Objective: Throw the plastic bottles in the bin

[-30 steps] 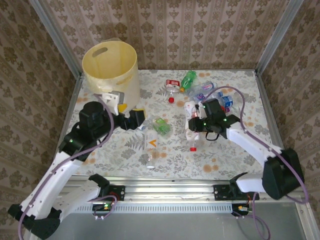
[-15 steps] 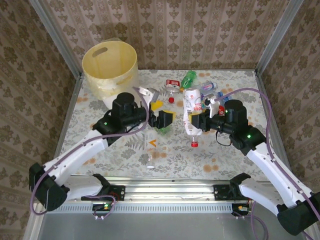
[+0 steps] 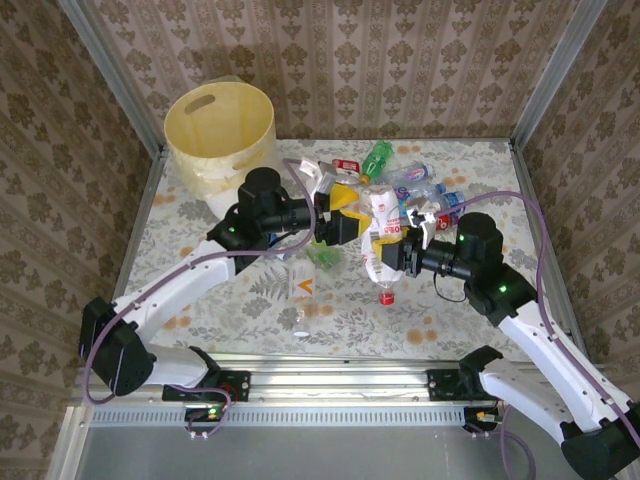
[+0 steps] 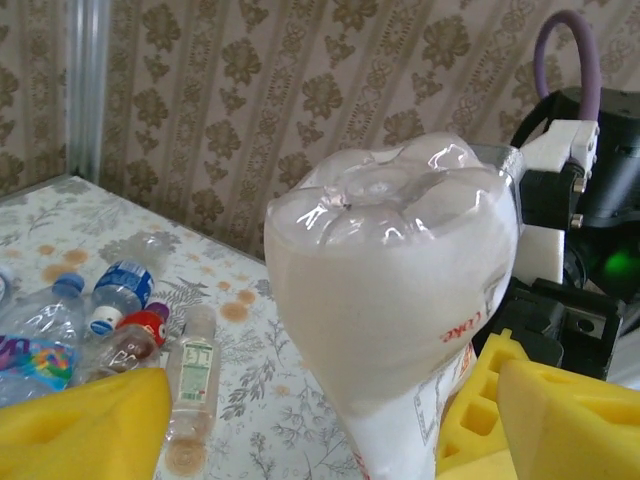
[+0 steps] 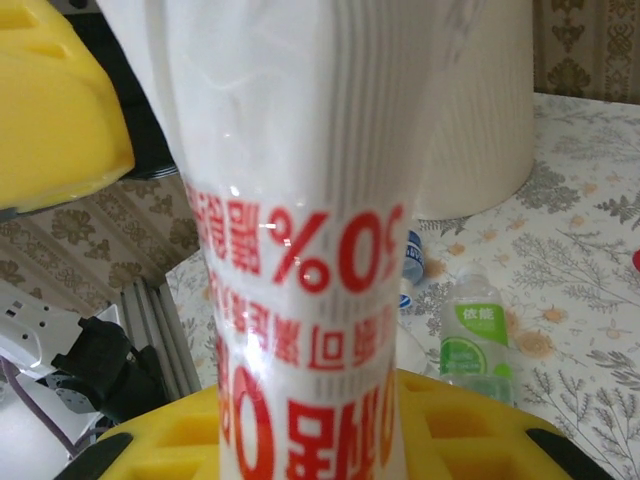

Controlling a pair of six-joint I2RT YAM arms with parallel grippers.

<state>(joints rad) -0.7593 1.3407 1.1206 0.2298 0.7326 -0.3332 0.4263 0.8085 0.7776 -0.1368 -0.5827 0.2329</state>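
- One bin (image 3: 235, 168), pale yellow, stands at 10 o'clock on the table (image 3: 200, 290). What shows of its inside from above is bare yellow wall.
- One white bottle (image 3: 378, 225) with red print is up off the table near the centre. Its base points to 11 o'clock and its red cap (image 3: 387, 297) hangs toward 6 o'clock.
- Two bottles lie loose at 7 o'clock of the held one. They are a green-labelled bottle (image 3: 322, 252) and, nearer the arms, a clear orange-labelled bottle (image 3: 303, 288).
- A heap of bottles (image 3: 405, 180) lies at 12 to 1 o'clock on the table, with red, green and blue labels among them. At least five are there, but they overlap too much for an exact count.
- Two grippers meet at the white bottle.
- The right gripper (image 3: 388, 248) comes in from 3 o'clock and is clamped on the bottle's labelled middle.
- The left gripper (image 3: 348, 215) comes in from 9 o'clock with its jaws apart. Its yellow pads (image 4: 80, 420) stand on either side of the bottle's base, and one is clearly off the plastic.
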